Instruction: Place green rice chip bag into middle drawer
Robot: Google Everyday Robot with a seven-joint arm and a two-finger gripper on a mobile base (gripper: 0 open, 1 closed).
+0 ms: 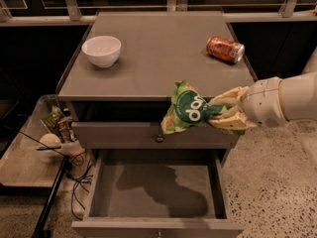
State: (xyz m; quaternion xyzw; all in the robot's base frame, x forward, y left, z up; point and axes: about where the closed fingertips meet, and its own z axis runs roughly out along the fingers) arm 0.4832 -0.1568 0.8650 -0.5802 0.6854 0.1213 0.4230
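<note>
The green rice chip bag (187, 114) is light green and shiny with a dark green round logo. It hangs in the air in front of the cabinet's front edge, above the open middle drawer (154, 191). My gripper (223, 114) comes in from the right on a white arm and is shut on the bag's right end. The drawer is pulled out below, a wide grey box with a bare floor, and the shadow of the bag and arm falls on it.
A white bowl (101, 50) stands at the left of the grey cabinet top (153, 53). An orange-red soda can (225, 49) lies on its side at the right. A closed drawer front with a metal knob (159, 138) is above the open drawer. Clutter and cables sit on the floor at the left.
</note>
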